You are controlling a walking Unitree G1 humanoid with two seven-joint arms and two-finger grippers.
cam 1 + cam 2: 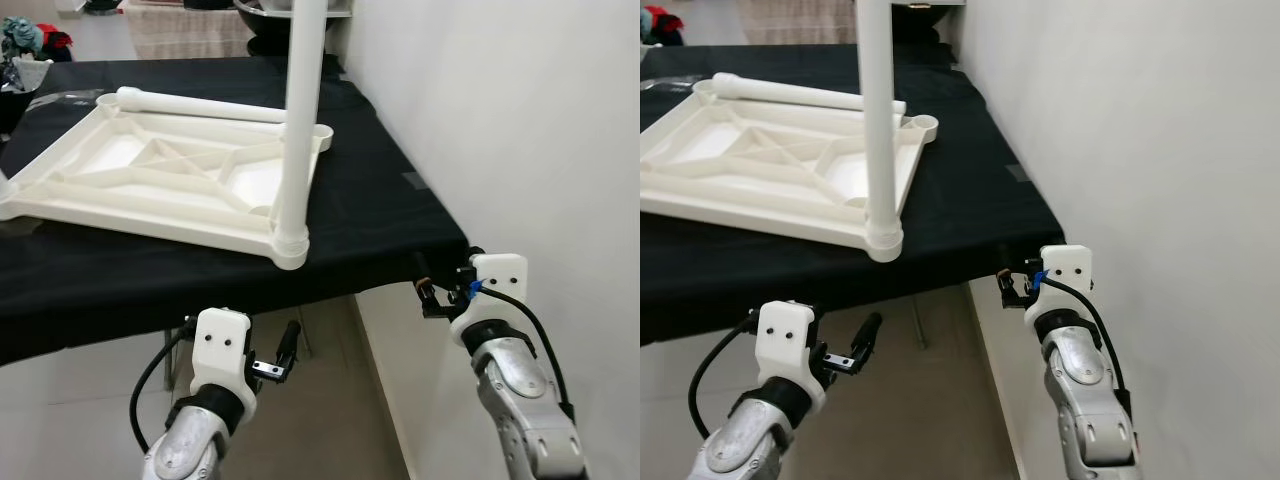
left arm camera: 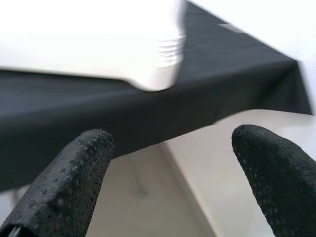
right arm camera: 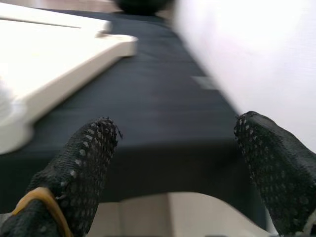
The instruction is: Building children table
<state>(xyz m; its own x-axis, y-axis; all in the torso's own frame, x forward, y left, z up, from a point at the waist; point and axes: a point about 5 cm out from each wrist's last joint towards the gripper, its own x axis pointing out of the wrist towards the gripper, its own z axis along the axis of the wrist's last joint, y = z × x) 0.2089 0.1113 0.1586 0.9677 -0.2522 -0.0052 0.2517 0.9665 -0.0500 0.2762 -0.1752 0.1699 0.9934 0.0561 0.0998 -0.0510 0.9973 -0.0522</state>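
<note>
A white children's table top (image 1: 150,190) lies upside down on a black-clothed table (image 1: 380,190). One white leg (image 1: 298,120) stands upright in its near right corner socket (image 1: 290,245). A second white leg (image 1: 200,105) lies flat along the far edge. My left gripper (image 1: 240,340) hangs below the table's front edge, open, with nothing between its fingers (image 2: 74,177). My right gripper (image 1: 447,275) sits just off the table's near right corner, level with the cloth edge. It is also open and empty, its fingers (image 3: 84,163) pointing over the cloth.
A white wall (image 1: 520,120) runs close along the right side of the table. Pale floor (image 1: 320,420) shows under the table front. A woven basket (image 1: 190,30) and some clothes (image 1: 30,45) are beyond the far edge.
</note>
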